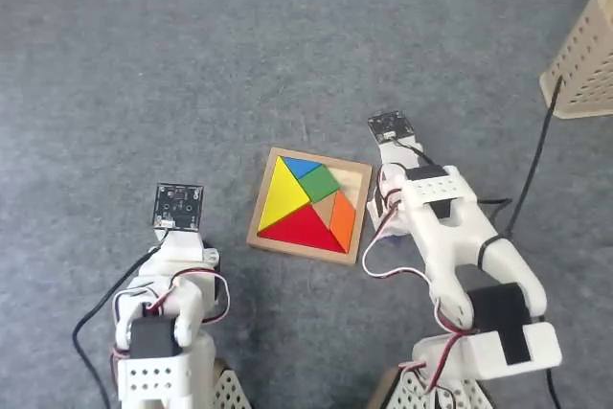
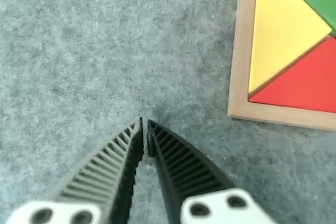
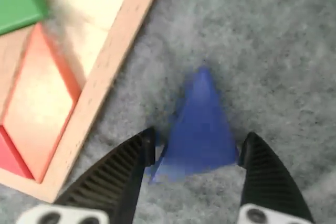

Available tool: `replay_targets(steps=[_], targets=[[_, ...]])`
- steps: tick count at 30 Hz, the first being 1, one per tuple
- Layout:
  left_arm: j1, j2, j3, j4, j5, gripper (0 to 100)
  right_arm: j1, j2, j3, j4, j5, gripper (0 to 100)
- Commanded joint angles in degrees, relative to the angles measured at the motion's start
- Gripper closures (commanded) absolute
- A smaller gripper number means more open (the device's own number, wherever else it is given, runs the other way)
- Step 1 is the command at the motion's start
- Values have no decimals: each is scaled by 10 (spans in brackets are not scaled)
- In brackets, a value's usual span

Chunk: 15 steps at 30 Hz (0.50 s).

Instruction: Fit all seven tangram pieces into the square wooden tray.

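Observation:
The square wooden tray (image 1: 362, 200) lies mid-table on grey carpet. In it are a yellow triangle (image 1: 281, 196), a red triangle (image 1: 305, 227), a blue piece (image 1: 300, 167), a green piece (image 1: 321, 182) and an orange piece (image 1: 343, 219), with bare pale wood beside the green one. A dark blue triangle (image 3: 198, 124) lies flat on the carpet just outside the tray's edge (image 3: 113, 66). My right gripper (image 3: 199, 139) is open, one finger on each side of this triangle. My left gripper (image 2: 145, 125) is shut on nothing, low over the carpet near a tray corner (image 2: 239, 109).
A beige perforated basket (image 1: 584, 55) stands at the far right edge, with a black cable (image 1: 536, 155) running down from it to the right arm. Open carpet stretches behind and to the left of the tray.

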<state>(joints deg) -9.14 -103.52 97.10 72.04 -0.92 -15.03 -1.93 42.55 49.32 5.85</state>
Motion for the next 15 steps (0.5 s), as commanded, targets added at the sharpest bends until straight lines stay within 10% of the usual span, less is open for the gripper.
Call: replay_targets(steps=[1, 15], targets=[[2, -11, -6, 4, -2, 983, -4, -7, -7, 4, -5, 788], [2, -11, -6, 4, -2, 983, 0, -22, -9, 5, -5, 932]])
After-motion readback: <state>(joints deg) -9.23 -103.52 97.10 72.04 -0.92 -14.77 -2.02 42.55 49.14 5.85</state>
